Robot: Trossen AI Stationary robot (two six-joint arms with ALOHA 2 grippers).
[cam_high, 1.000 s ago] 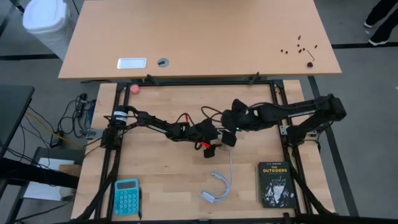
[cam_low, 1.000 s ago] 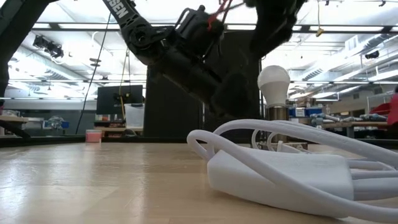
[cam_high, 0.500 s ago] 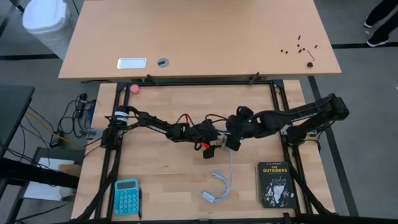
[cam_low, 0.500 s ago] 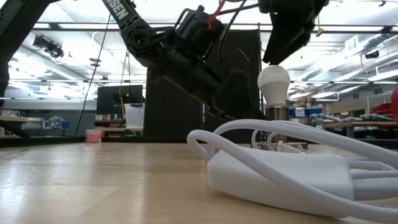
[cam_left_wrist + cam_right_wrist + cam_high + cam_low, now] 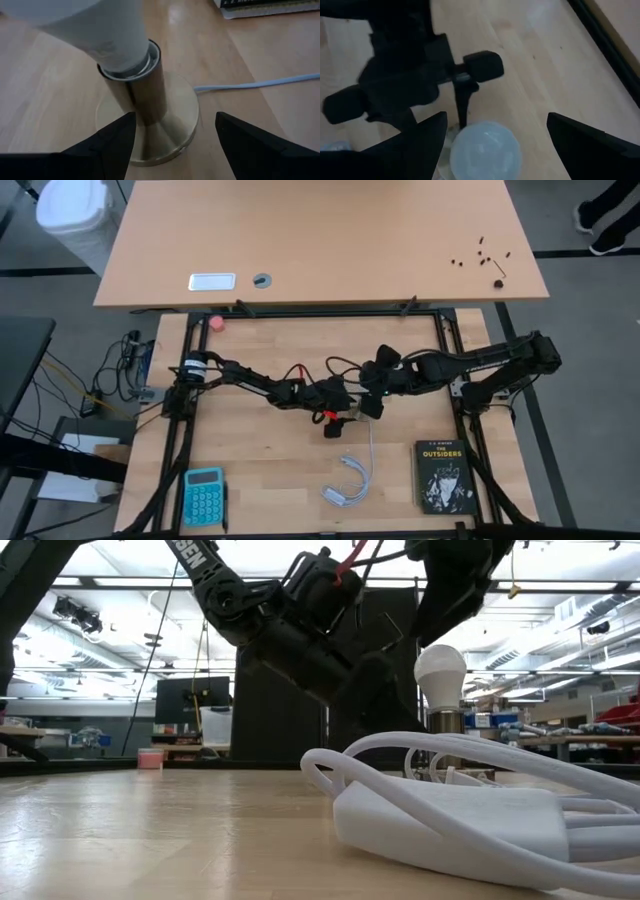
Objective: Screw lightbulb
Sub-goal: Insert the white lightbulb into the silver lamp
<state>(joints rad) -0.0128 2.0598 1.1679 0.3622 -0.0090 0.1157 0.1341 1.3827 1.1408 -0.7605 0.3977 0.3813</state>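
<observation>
**Now: bulb seated upright in its socket, both grippers spread and holding nothing**

Your lightbulb (image 5: 440, 670) stands upright at table centre, its narrow base sunk into the collar of the brass socket (image 5: 147, 120). From overhead it is mostly hidden under the two wrists, so take its exact spot from the low and wrist views.

Your left gripper (image 5: 172, 142) sits low at the socket. Its fingers (image 5: 107, 145) are spread, one on each side of the socket stem, with table showing between only one finger and the brass. It looks clear of the metal, though the near side is hard to read.

Your right gripper (image 5: 492, 137) hovers above the globe with jaws wide and nothing in them. The bulb shows between its fingers, and the left wrist lies just beyond.

For room, the white cord (image 5: 371, 442) runs from the socket toward 6 o'clock into the coiled adapter (image 5: 347, 485). The book (image 5: 443, 475) lies at about 4 o'clock near the right frame rail, and the calculator (image 5: 203, 495) at 7 o'clock by the front edge. Bare wood lies open from 10 to 2 o'clock, up to the black frame bar (image 5: 330, 313).
</observation>
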